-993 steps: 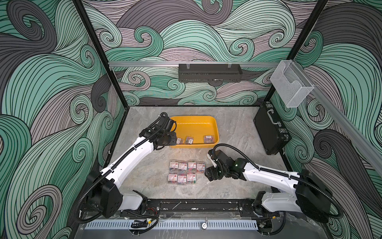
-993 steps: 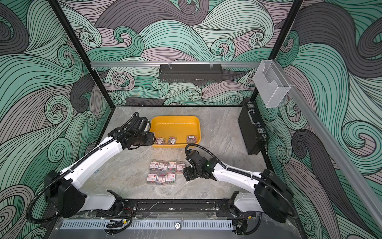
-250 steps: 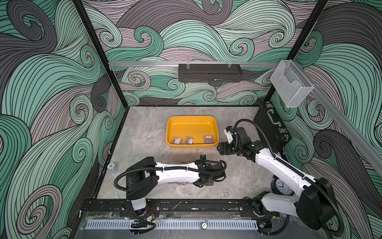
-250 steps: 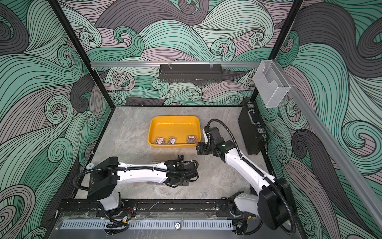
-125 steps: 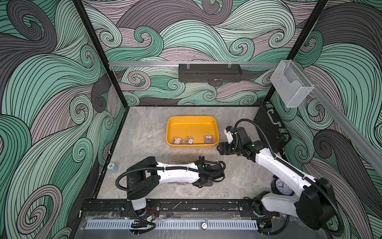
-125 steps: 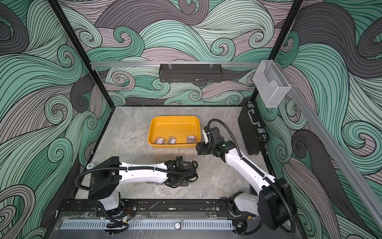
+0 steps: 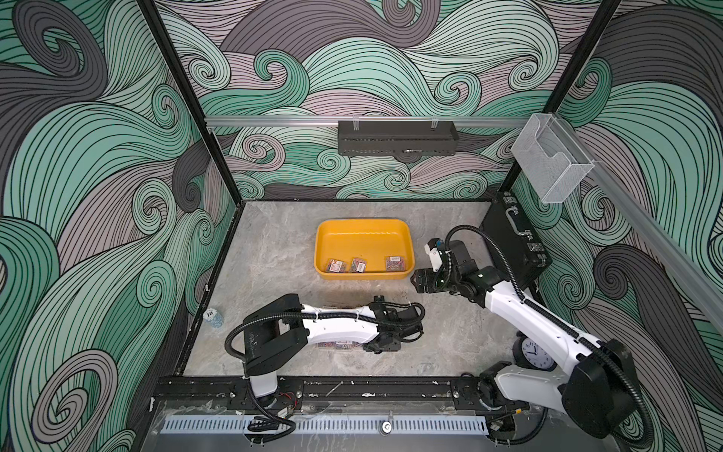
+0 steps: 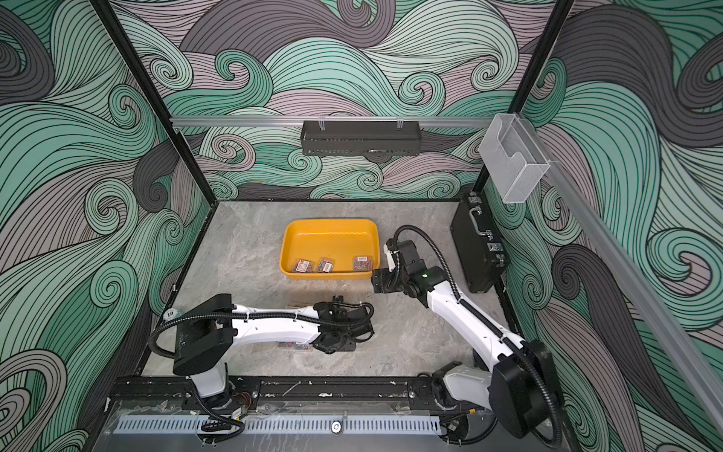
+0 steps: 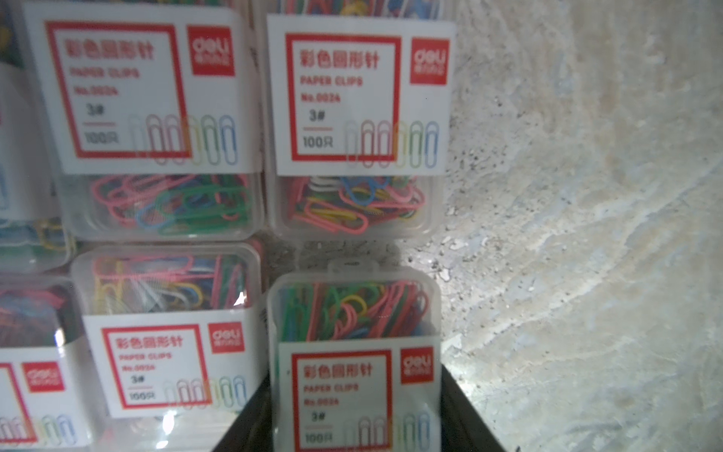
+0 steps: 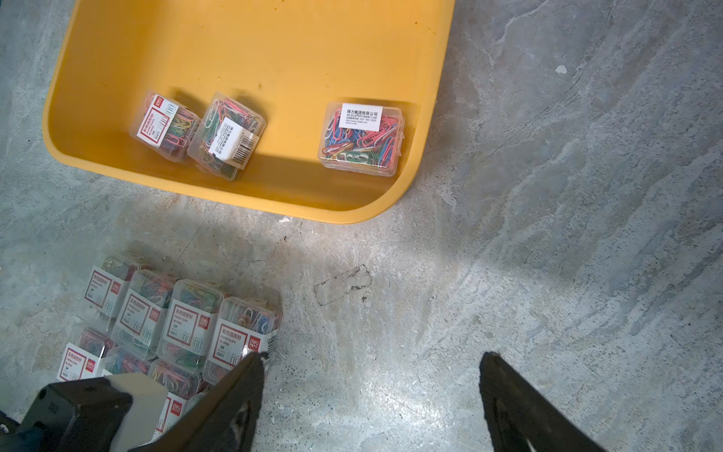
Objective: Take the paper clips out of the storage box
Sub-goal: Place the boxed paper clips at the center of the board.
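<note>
Three paper clips (image 10: 360,137) boxes remaining inside the storage box (image 10: 250,39); about eight out, grouped (image 10: 184,317) before it. There, left gripper (image 9: 356,371) astride one box, grip uncertain. Beside the storage box, right gripper (image 10: 371,354) spread, empty.

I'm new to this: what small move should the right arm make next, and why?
Probably slide the right gripper over the yellow tray toward the nearest paper clip box. Its jaws are open and empty, and three boxes lie in the tray.
</note>
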Controlling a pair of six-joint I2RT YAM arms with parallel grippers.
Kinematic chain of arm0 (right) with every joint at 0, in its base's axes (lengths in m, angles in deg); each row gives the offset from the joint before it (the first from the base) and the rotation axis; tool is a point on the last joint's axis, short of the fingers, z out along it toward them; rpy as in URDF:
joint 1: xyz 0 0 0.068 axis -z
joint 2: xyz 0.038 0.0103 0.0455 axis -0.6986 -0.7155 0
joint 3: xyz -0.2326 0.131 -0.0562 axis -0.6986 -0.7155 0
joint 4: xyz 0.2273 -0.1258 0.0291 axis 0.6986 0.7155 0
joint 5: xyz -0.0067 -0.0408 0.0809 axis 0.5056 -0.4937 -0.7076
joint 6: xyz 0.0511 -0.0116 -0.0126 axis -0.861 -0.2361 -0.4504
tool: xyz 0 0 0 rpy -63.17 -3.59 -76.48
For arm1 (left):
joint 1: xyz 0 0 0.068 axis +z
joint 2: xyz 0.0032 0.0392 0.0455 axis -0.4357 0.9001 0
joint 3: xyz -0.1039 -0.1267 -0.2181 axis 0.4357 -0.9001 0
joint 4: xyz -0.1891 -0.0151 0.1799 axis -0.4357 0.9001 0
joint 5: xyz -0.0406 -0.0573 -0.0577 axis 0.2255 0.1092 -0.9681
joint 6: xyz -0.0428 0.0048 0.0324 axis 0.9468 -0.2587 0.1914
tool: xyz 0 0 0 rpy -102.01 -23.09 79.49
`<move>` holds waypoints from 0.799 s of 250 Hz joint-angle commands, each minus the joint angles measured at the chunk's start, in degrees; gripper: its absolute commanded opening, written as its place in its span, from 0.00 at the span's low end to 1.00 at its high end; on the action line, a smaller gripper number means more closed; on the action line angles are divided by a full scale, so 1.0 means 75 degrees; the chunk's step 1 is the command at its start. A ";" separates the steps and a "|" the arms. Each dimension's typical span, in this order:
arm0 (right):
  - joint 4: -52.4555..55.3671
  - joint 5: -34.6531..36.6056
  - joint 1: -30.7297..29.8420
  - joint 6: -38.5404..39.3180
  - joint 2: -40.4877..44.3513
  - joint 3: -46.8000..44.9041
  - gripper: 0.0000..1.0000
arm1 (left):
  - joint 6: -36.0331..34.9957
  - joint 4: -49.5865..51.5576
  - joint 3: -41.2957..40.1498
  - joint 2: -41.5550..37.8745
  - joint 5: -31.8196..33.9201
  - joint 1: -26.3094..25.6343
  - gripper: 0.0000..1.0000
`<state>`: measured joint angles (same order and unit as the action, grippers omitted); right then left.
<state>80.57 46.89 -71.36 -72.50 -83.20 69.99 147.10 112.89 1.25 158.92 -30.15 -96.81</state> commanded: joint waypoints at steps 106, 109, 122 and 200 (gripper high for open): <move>0.0177 -0.0060 0.0032 0.0031 0.0132 0.0090 0.86 | -0.0067 0.0498 0.0276 0.0126 0.0151 0.0074 0.62; 0.0177 -0.0060 0.0032 0.0031 0.0137 0.0090 0.86 | -0.0067 0.0512 0.0282 0.0121 0.0163 0.0071 0.62; 0.0177 -0.0060 0.0033 0.0031 0.0143 0.0090 0.86 | -0.0072 0.0577 0.0316 0.0104 0.0196 0.0066 0.62; 0.0197 -0.0033 0.0036 0.0056 0.0147 0.0096 0.86 | -0.0220 0.1270 0.0894 0.0203 0.0603 -0.0060 0.62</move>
<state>80.66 46.87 -71.30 -72.48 -83.02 69.99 146.45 117.53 5.29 159.13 -28.29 -96.89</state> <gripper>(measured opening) 0.861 0.620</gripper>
